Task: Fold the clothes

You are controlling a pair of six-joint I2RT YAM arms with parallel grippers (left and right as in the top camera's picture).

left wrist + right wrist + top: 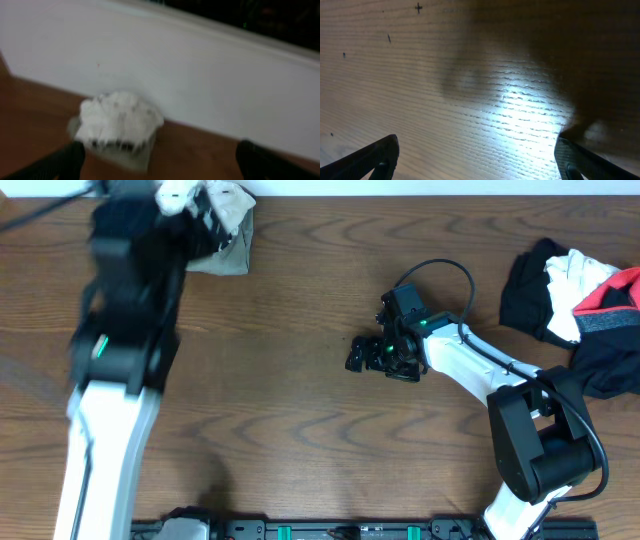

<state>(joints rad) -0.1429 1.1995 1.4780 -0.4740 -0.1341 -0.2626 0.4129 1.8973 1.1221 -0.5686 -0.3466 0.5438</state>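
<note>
A small folded bundle of clothes (pixel 228 230), white with a khaki underside, lies at the table's far left corner. In the left wrist view this bundle (pixel 120 120) is blurred, shows a black-white striped edge and rests against the white wall. My left gripper (pixel 161 160) is moving, open, high above the table, nothing between its fingers (pixel 70 159). A loose pile of clothes (pixel 575 300) in black, white and red lies at the far right. My right gripper (pixel 365 355) rests open on bare wood mid-table, its fingers (pixel 385 152) wide apart around nothing.
The brown wooden table (pixel 300 440) runs up to a white wall (pixel 200 75) behind the bundle. The left arm (pixel 115 380) stretches along the left side, blurred. The right arm's base (pixel 540 450) stands at the front right, below the pile.
</note>
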